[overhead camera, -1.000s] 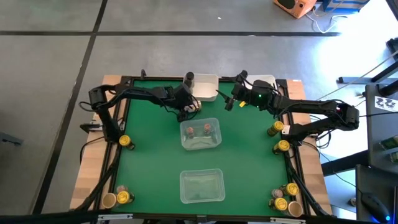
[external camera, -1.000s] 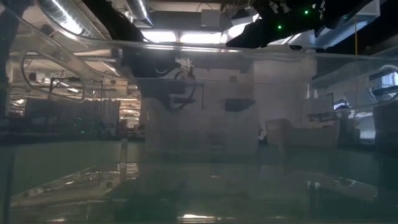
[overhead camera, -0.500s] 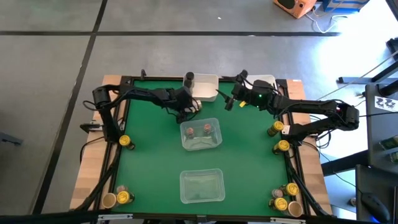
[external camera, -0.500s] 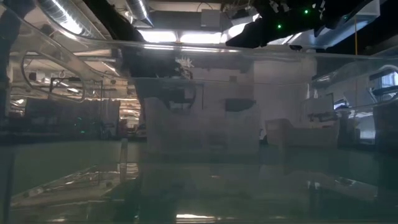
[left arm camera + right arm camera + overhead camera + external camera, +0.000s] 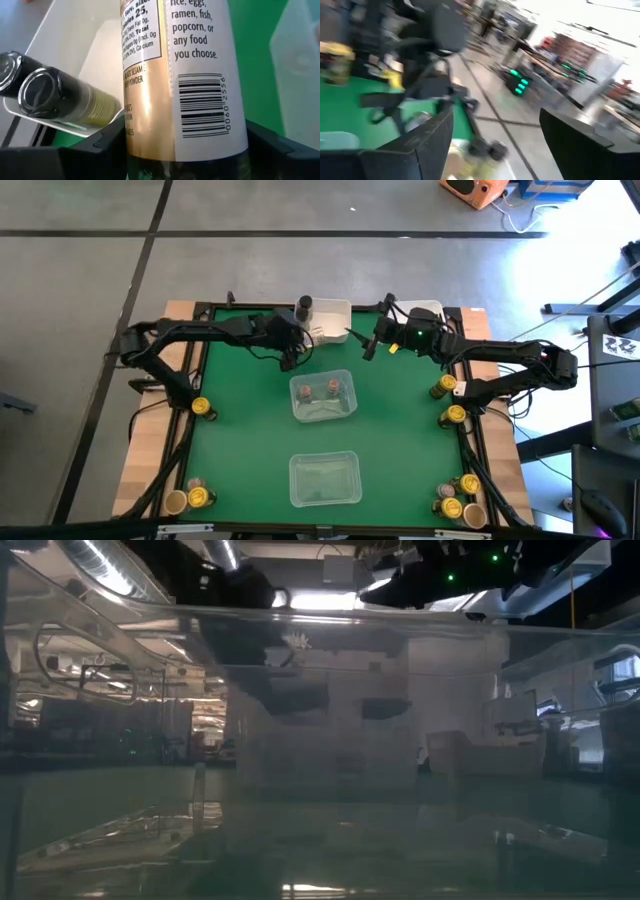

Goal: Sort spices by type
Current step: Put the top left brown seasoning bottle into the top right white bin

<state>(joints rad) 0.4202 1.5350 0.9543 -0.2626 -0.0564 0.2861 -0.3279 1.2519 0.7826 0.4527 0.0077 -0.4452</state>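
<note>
Left gripper [image 5: 185, 150] upper centre in the high view, fingers pinching a tall tan-labelled cylindrical spice jar [image 5: 185, 75] just beside the white rectangular bin [image 5: 328, 320]. Looks rigid, light, slick; grip mid-body. Right gripper [image 5: 368, 348] hovers nearby, fingers spread, empty.

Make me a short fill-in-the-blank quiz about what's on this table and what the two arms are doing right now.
1. The left gripper holds a spice jar whose label shows a ____ under the words "any food you choose".
2. The clear tray nearest the white bins holds ____ jars.
3. A dark-lidded jar lies in a ____ bin.
4. The right gripper holds ____.

Missing words: barcode; two; white; nothing
</note>
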